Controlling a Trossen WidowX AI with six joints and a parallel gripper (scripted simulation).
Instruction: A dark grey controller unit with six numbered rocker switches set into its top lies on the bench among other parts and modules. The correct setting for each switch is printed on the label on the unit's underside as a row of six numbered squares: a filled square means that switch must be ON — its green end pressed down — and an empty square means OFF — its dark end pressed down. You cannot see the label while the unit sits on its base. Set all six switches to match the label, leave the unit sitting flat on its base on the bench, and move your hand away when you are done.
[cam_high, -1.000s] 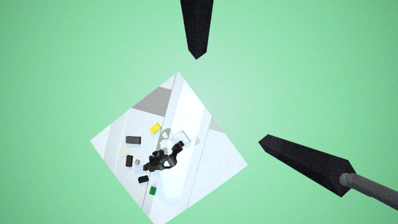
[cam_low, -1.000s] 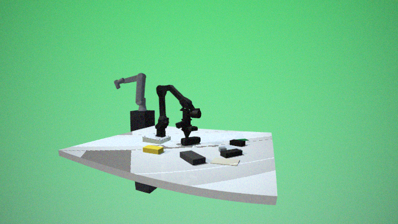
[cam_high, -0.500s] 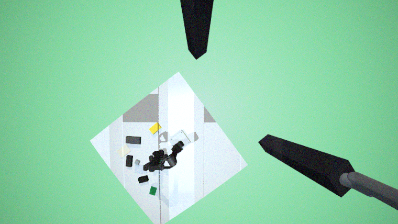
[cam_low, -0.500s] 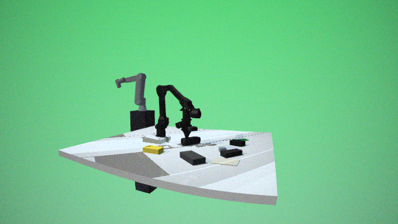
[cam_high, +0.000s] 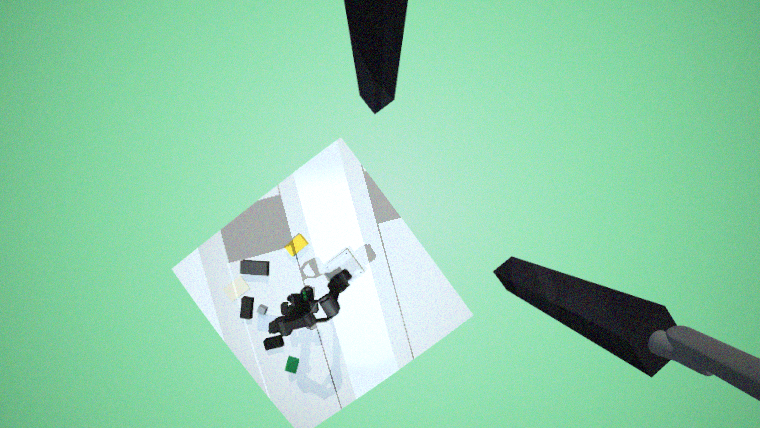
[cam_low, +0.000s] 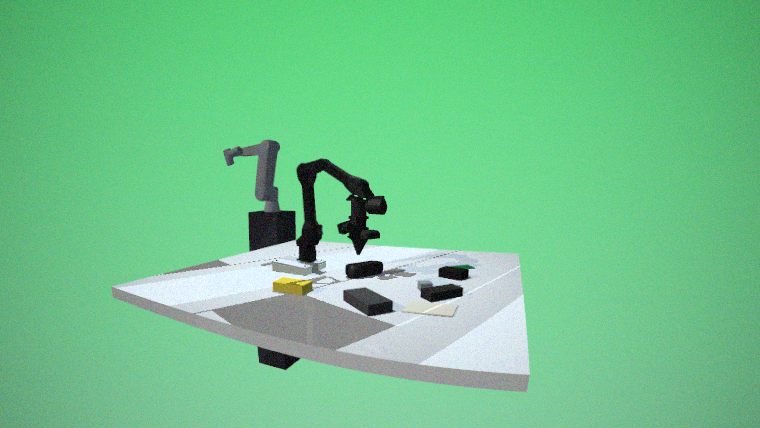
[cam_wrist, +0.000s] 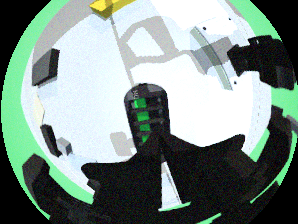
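Note:
The dark controller unit (cam_high: 306, 291) (cam_low: 364, 269) (cam_wrist: 145, 91) sits on the bench with its switches facing up. In the wrist view several rocker switches show in a row, with green left ends and dark right ends. Lettering is visible at the unit's far end. The near switches are hidden by my fingers, and the underside label is out of sight. Which ends are pressed down is too unclear to tell. My gripper (cam_low: 358, 253) (cam_wrist: 157, 132) is shut and empty, pointing down just above the unit, with a small gap in the exterior view.
Around the unit stand a yellow block (cam_high: 296, 244) (cam_low: 291, 286), a dark grey block (cam_high: 254, 267) (cam_low: 368, 301), black blocks (cam_high: 246, 307) (cam_low: 441, 292) (cam_low: 453, 272), a small grey cube (cam_high: 262, 308), a cream plate (cam_high: 236, 287) (cam_low: 430, 308) and a green piece (cam_high: 291, 364). A white box (cam_low: 291, 266) lies by the arm's base.

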